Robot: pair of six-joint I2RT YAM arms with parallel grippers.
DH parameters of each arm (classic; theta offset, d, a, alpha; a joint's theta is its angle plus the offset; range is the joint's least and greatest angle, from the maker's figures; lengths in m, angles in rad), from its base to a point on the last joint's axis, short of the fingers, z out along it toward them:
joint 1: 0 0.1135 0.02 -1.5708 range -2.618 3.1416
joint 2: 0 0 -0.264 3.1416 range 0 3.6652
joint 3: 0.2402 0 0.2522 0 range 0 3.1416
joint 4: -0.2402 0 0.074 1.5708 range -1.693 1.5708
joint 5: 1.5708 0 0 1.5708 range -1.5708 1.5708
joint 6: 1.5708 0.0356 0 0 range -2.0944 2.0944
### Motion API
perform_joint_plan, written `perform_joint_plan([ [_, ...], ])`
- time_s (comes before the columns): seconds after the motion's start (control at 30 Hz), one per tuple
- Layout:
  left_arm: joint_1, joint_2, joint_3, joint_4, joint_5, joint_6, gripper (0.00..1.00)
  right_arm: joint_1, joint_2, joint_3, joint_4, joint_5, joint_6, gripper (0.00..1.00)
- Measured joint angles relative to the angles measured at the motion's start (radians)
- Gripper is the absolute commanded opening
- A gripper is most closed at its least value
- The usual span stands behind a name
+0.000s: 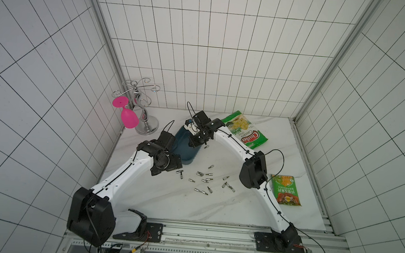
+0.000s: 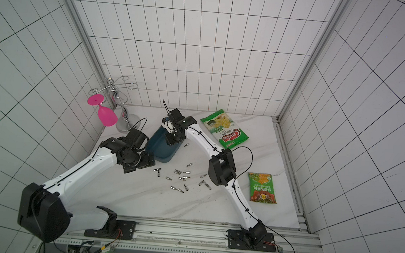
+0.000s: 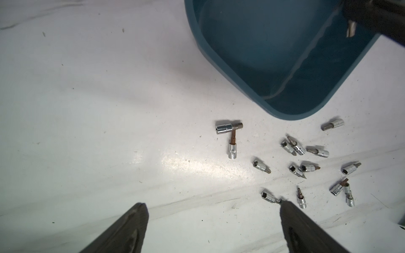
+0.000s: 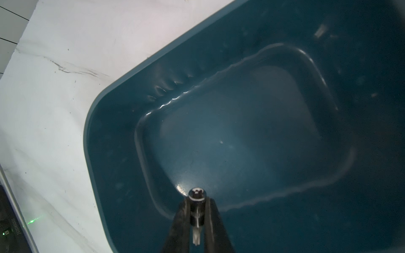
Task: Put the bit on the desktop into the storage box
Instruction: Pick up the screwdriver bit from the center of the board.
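Observation:
The dark teal storage box sits on the white marble desktop between my two arms; no bits show inside it. My right gripper hangs over the box, shut on a silver bit that points down between its fingers. Several more bits lie scattered on the desktop in front of the box, and one bit rests beside its right wall. My left gripper stands open well above the desktop, left of the pile, with nothing between its fingers.
A green chips bag lies at the back right and a second green snack bag at the right. A chrome glass rack with a pink glass stands at the back left.

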Motion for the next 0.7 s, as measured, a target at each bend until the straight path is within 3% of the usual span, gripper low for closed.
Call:
perform_joint_plan([
  [0.27, -0.005, 0.001, -0.037, 0.006, -0.008, -0.021, 0.98, 0.002, 0.036, 0.014, 0.04, 0.009, 0.008, 0.0],
  [0.7, -0.005, 0.059, -0.037, 0.043, -0.024, -0.023, 0.97, 0.002, 0.064, 0.015, 0.003, 0.199, 0.016, 0.0],
])
